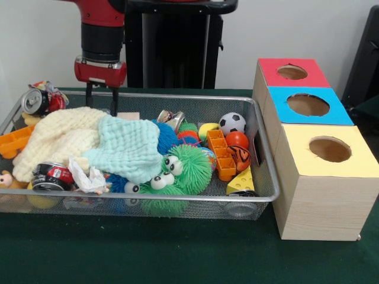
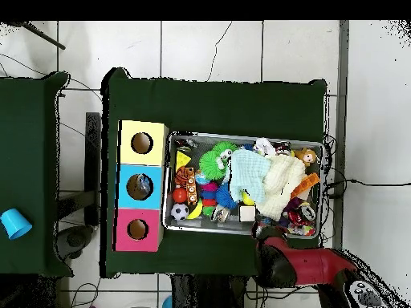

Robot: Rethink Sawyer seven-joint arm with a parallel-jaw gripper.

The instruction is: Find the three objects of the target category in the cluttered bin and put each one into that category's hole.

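The gripper [image 1: 100, 94] is seen poised with fingers apart and empty over the far edge of a wire bin [image 1: 260, 148] crowded with toys, a soccer ball [image 1: 232, 122] among them; three holed boxes [image 1: 324, 177] are lined up just beside it.

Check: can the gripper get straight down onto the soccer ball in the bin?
Probably yes. The soccer ball lies uncovered atop the clutter near the mesh bin's end; the gripper hovers near the middle of the far long side.

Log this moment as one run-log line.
gripper: open, empty, over bin far edge | cloths: covering toys | boxes: three holes, an item visible inside the blue one | sorted: one seen
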